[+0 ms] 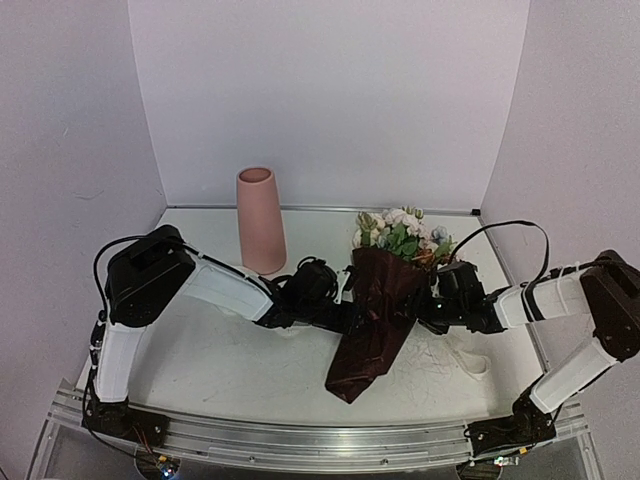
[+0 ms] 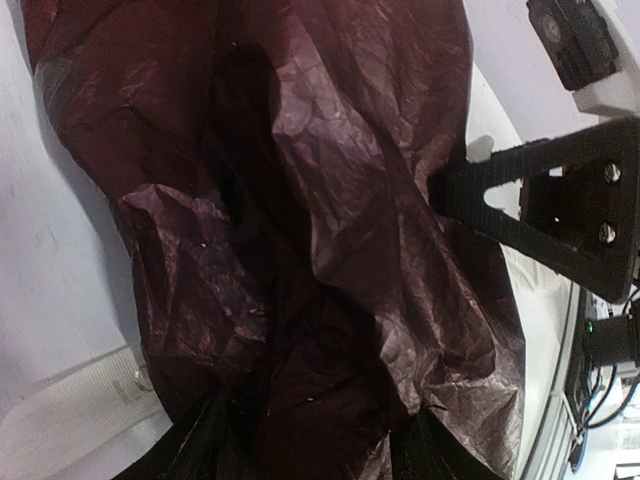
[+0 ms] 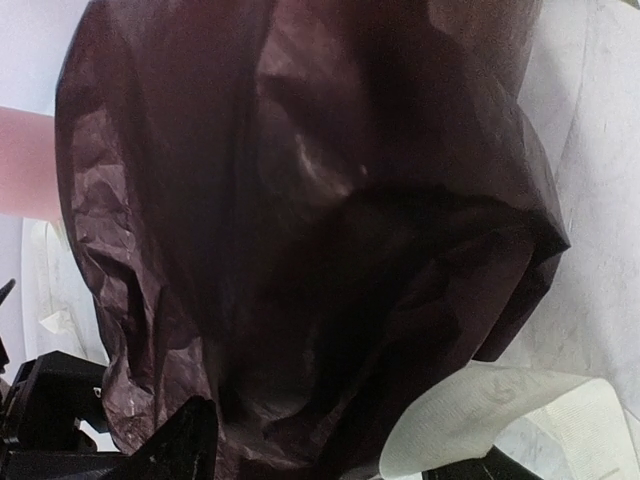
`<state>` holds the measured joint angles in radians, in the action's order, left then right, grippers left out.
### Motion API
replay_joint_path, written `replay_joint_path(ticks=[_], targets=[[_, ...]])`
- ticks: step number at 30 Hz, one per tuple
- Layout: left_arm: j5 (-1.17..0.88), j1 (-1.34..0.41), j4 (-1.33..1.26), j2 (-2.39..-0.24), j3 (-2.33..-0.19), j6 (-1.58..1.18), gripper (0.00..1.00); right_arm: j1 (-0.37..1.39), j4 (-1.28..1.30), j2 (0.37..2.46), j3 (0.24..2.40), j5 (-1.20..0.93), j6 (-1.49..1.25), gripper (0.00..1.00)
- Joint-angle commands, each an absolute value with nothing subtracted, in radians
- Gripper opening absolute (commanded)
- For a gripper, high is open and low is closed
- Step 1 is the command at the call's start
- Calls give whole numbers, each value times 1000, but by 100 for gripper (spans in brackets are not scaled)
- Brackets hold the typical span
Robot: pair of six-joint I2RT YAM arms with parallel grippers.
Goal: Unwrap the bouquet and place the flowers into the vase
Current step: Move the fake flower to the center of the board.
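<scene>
The bouquet (image 1: 378,310) stands tilted at mid-table in dark red crinkled paper. Its flowers (image 1: 402,236) show at the top and its lower tip rests near the front. My left gripper (image 1: 345,300) presses the wrap from the left. In the left wrist view the paper (image 2: 300,250) fills the gap of the left gripper (image 2: 315,440) and touches both fingers. My right gripper (image 1: 428,300) holds the opposite side, and in its wrist view the right gripper (image 3: 340,450) has paper (image 3: 300,220) packed between its fingers. The salmon-pink vase (image 1: 260,230) stands upright at the back left, apart from both.
A cream ribbon (image 1: 470,357) lies loose on the table to the bouquet's right, and one ribbon end (image 3: 500,410) curls beside my right fingers. White walls close in the back and sides. A metal rail (image 1: 300,440) runs along the near edge.
</scene>
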<state>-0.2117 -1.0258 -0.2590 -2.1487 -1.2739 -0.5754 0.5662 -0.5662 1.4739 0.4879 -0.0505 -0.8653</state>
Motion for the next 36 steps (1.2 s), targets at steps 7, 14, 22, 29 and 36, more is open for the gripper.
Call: replay_joint_path(ticks=[7,14,22,29,36], targets=[[-273,-941,-291,-2265,-1485,-523,59,410,-608,1622,685,-217,-709,70],[-200,-919,-290,-2138,-1373,-490,76,406,-599,1597,671,-228,-694,85],[-22,-875,-285,-1993,-1237,-434,94,406,-580,1520,617,-215,-694,97],[208,-831,-284,-1987,-1228,-395,90,407,-556,1447,580,-190,-682,95],[340,-831,-283,-2067,-1304,-308,34,406,-522,1429,583,-160,-669,95]])
